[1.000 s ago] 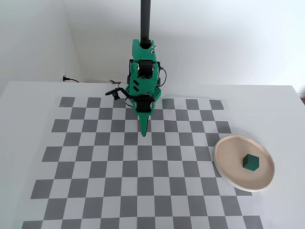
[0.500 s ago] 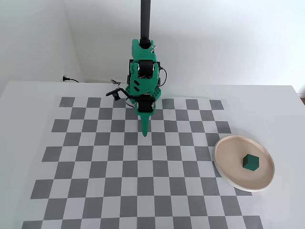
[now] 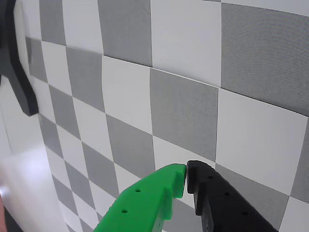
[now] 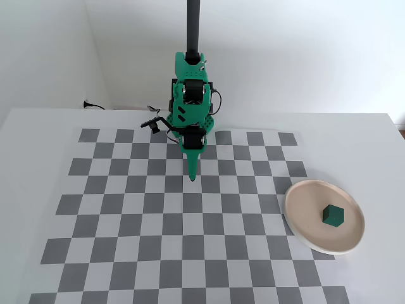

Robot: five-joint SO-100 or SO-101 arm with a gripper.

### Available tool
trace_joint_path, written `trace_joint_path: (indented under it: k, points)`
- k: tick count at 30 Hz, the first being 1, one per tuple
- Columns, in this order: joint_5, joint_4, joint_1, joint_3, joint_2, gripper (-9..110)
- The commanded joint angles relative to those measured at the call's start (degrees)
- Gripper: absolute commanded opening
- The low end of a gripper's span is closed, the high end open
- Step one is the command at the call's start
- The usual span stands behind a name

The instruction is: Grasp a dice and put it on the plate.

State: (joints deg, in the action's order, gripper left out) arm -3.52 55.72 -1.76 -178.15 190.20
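The dice [image 4: 333, 216] sits on the plate [image 4: 302, 232], a light, rigid cube (best pinched across two flat opposite faces), well apart from the empty pincer [image 3: 186, 175], tips together.

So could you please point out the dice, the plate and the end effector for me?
dice [image 4: 333, 216]: fixed view, top face.
plate [image 4: 300, 193]: fixed view, bare left rim.
end effector [image 3: 186, 177]: wrist view, between the closed fingertips.
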Motion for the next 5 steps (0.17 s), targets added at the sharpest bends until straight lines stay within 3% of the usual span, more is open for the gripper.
trace_joint_path:
  k: [1,5]
  points:
    - [0.1,-1.5,-0.1,1.1,0.9,-4]
    - [0.1,-1.5,-0.1,1.1,0.9,-4]
